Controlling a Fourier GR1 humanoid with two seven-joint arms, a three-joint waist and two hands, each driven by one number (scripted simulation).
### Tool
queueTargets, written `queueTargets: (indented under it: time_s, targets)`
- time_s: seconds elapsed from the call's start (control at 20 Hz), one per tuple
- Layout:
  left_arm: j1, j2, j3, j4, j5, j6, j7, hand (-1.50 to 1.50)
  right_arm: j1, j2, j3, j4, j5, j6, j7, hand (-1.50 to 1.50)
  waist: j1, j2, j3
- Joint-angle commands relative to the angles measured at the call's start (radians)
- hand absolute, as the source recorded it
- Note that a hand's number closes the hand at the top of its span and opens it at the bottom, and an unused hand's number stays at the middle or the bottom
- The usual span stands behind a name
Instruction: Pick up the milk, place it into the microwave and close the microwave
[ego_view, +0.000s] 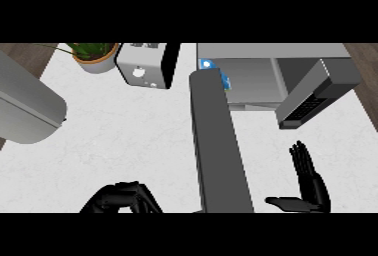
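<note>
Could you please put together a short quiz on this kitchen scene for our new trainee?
1. True or false: the microwave door is shut.
2. Which hand rests open with its fingers up? A) left hand B) right hand C) neither
3. Where does the milk show?

Key
1. False: the door stands open, swung out toward the robot.
2. B. The left hand's fingers are curled and hold nothing.
3. At the left of the opening of the microwave, partly hidden behind the door's far end.
</note>
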Motion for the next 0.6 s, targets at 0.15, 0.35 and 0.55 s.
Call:
queueTargets:
  time_s: [0.15, 0.35, 0.55]
  targets:
    - [-0.162, -0.038, -0.049, 0.139, -0.026, -0.045, 0.061, 1.50, 0.233, 0.018, 0.068, -0.215, -0.031, 0.119, -0.069, -1.50, -0.010, 0.001, 0.001]
    - [-0.254, -0.037, -0.075, 0.257, -0.012, -0.126, 0.104, 1.50, 0.269, -0.058, 0.052, -0.256, -0.072, 0.173, -0.066, -1.50, -0.012, 0.004, 0.002]
    - [-0.408, -0.098, -0.129, 0.453, -0.020, -0.091, 0.099, 1.50, 0.305, -0.081, 0.051, -0.359, -0.122, 0.178, -0.007, -1.50, -0.015, 0.006, 0.001]
